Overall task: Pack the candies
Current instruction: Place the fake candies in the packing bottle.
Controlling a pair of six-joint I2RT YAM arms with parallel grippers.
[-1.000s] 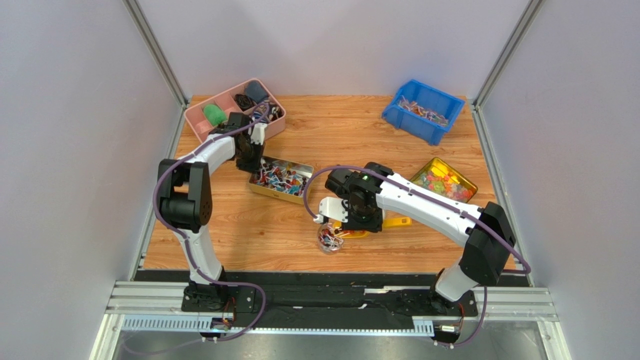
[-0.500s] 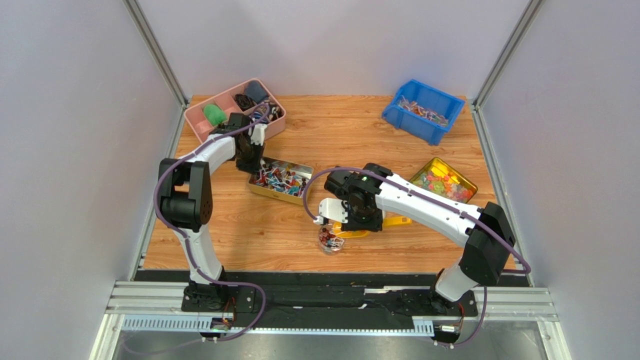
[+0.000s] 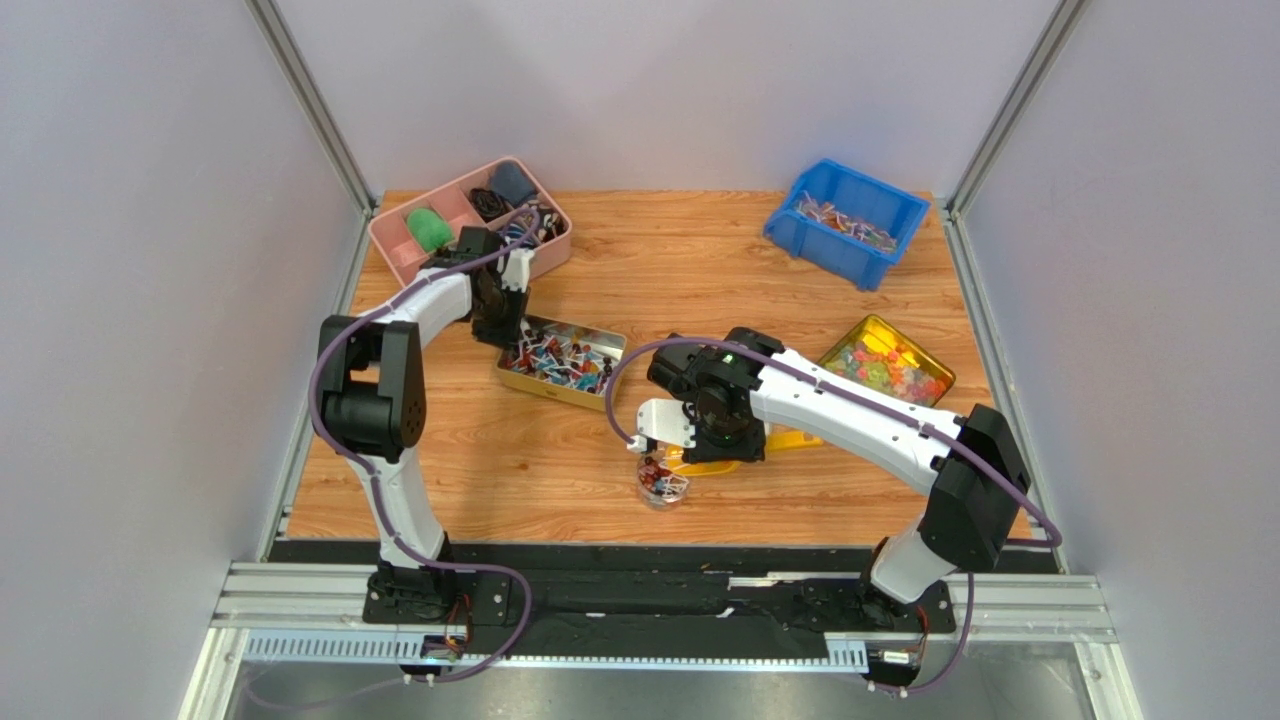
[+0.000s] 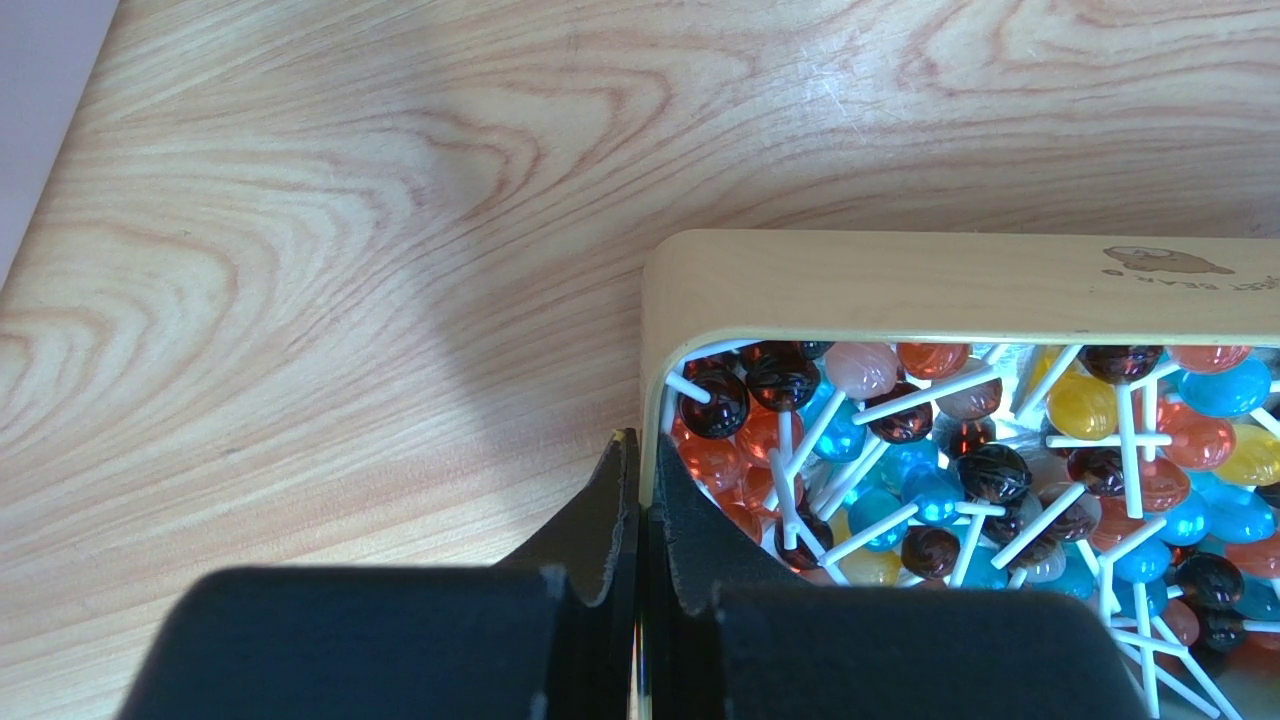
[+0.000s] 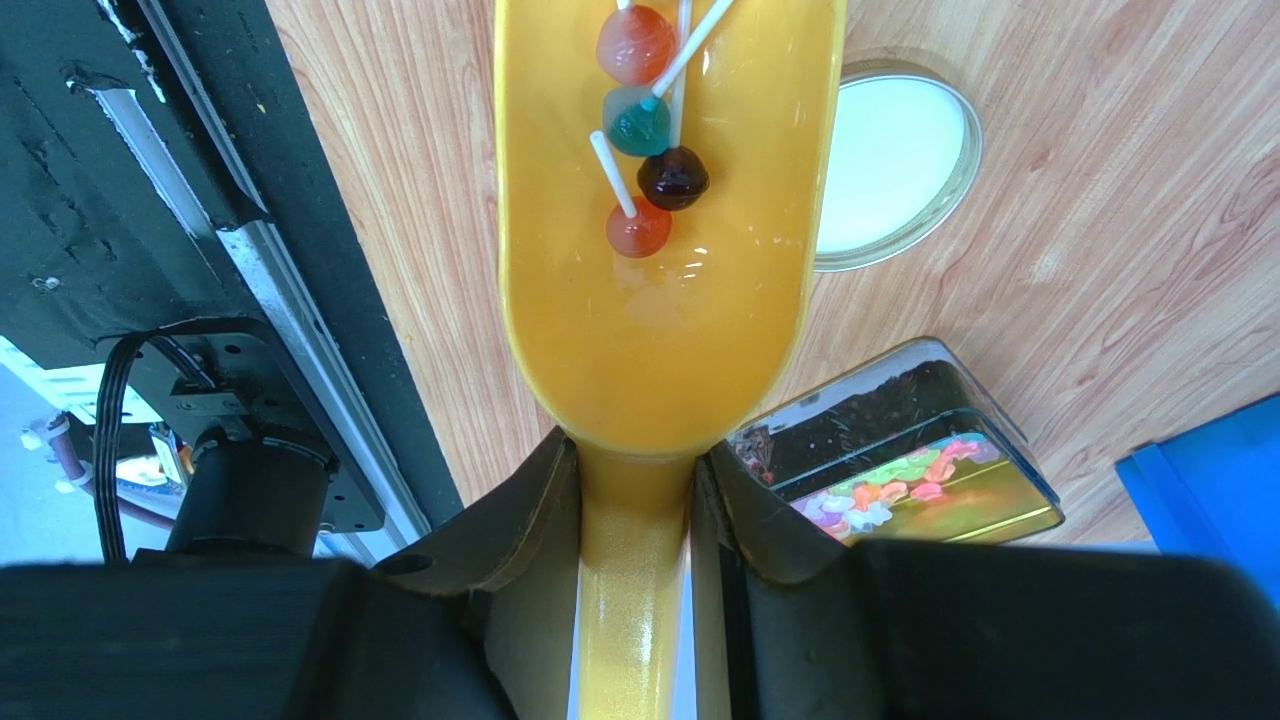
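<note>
Plainly, the left claw (image 4: 643, 465) is clamped tight on the wall of the tin (image 4: 932, 285), one finger inside the rim and one outside, at a rounded corner. The tin is heaped with candies (image 4: 962, 480): ball lollipops on white sticks, with red, blue, dark and yellow heads.

The right claw (image 5: 634, 465) is partly closed around the handle of a yellow scoop (image 5: 661, 330). Four candies lie at the far end of its bowl. A round white lid (image 5: 899, 165) lies flat on the table just beside the scoop. From above, a small clear jar (image 3: 657, 480) with a few candies in it stands near the scoop's tip.

Surface: the table (image 4: 331, 225) is light wood with a strong wavy grain, and a black rail (image 3: 661, 593) at the near edge carries both arm bases. Further out:
- A gummy tin (image 3: 890, 360) stands to the right.
- A blue bin (image 3: 846, 222) sits at the far right corner.
- A pink divided tray (image 3: 443, 191) sits at the far left corner.

Room: plain pale grey walls (image 3: 661, 90) on three sides, with metal posts at the back corners.

Writing: there is a small dark print on the tin's far rim, upside down in the left wrist view and too small to read.
</note>
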